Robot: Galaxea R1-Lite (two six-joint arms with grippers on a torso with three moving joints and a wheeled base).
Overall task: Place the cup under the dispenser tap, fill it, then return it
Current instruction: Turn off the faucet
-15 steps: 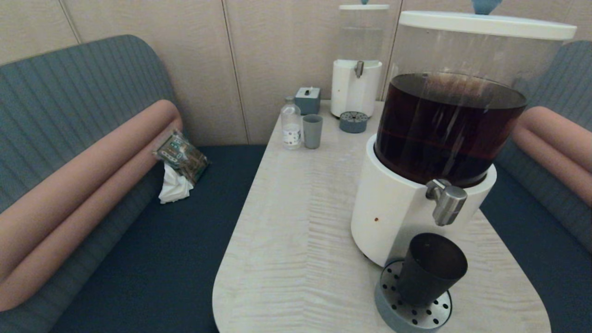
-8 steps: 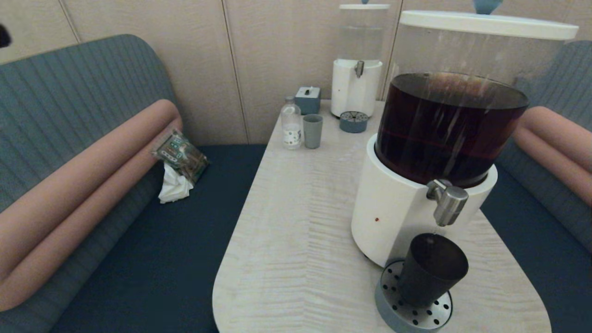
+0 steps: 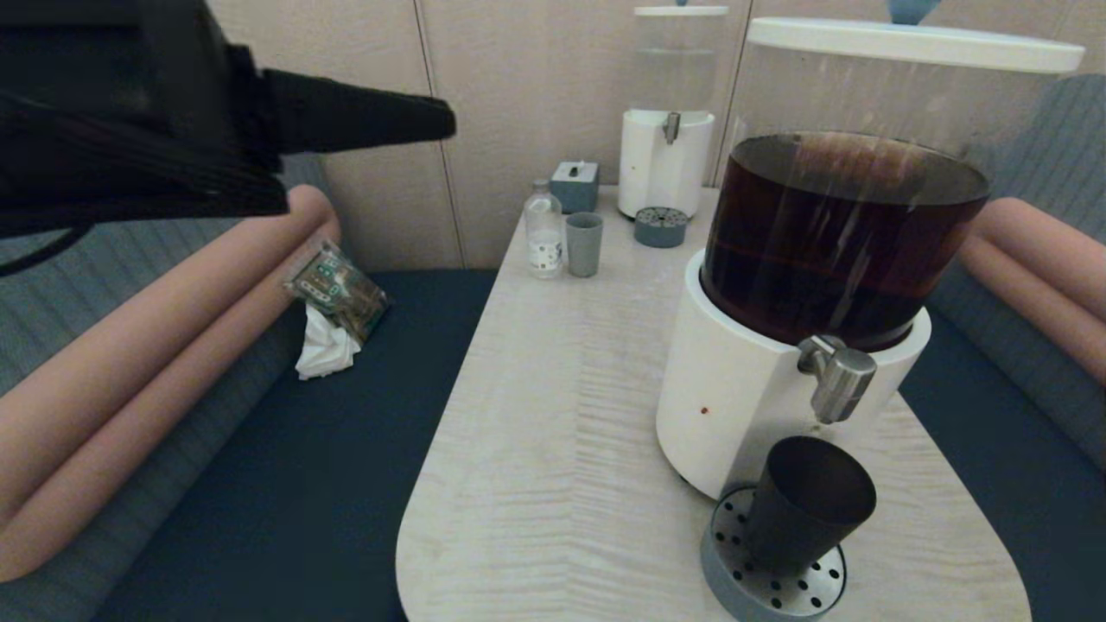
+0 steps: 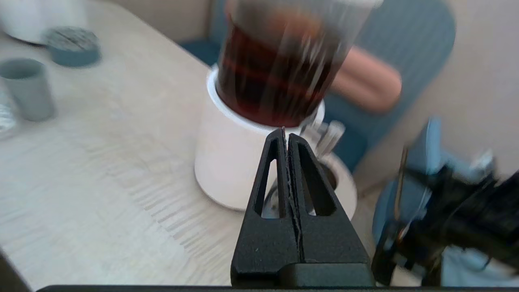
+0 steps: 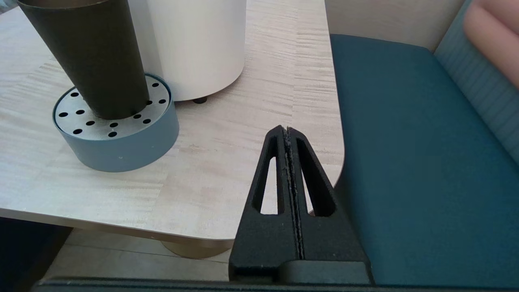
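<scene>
The matte black cup [image 3: 808, 505] stands upright on the round perforated drip tray [image 3: 734, 574], directly below the steel dispenser tap [image 3: 836, 380] of the large dispenser holding dark brown liquid [image 3: 829, 242]. Nothing holds the cup. My left gripper [image 3: 445, 121] hangs high at the upper left, over the bench and far from the cup, shut and empty; its wrist view shows the shut tips [image 4: 285, 132] pointing toward the tap [image 4: 330, 136]. My right gripper [image 5: 286, 129] is shut and empty, low by the table's near right corner, beside the cup [image 5: 93, 56] and tray [image 5: 117, 142].
At the table's far end stand a pale grey-green tumbler [image 3: 584, 244], a small bottle [image 3: 543, 229], a grey box [image 3: 575, 187] and the slim clear-liquid dispenser [image 3: 665, 130] with its small tray [image 3: 660, 228]. A packet and tissue [image 3: 333, 302] lie on the left bench.
My left arm has swung into the head view from the upper left, its shut gripper now reaching toward the middle. The cup has stayed on the tray under the tap.
</scene>
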